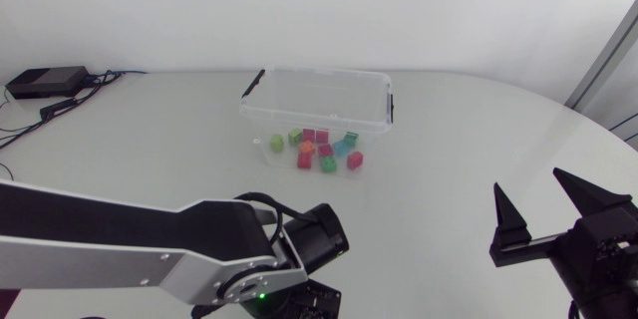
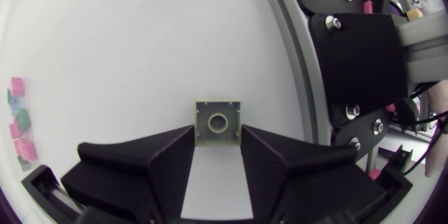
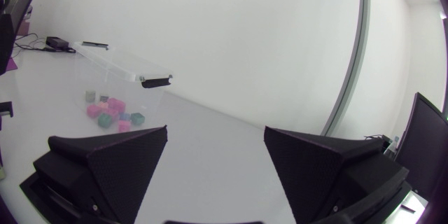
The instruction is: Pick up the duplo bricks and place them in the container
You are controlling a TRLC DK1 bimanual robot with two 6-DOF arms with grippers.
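**At the table's near edge, left gripper clasps a brick**

Near the front of the table (image 1: pixel 449 130), the left arm (image 1: pixel 120 234) lies low across it, wrist bent down. The left gripper (image 2: pixel 218 140) pinches a pale brick (image 2: pixel 218 121) between its fingertips, seemingly just above the surface. The right gripper (image 1: pixel 528 181) points towards the far edge, fingers spread wide. The other bricks (image 1: pixel 321 150) lie in the clear container (image 1: pixel 299 88), well apart from both.

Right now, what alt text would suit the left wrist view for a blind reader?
A black gripper clamps a pale brick, its hollow underside facing the camera, with the white table beyond. Small coloured bricks lie far off to one side.
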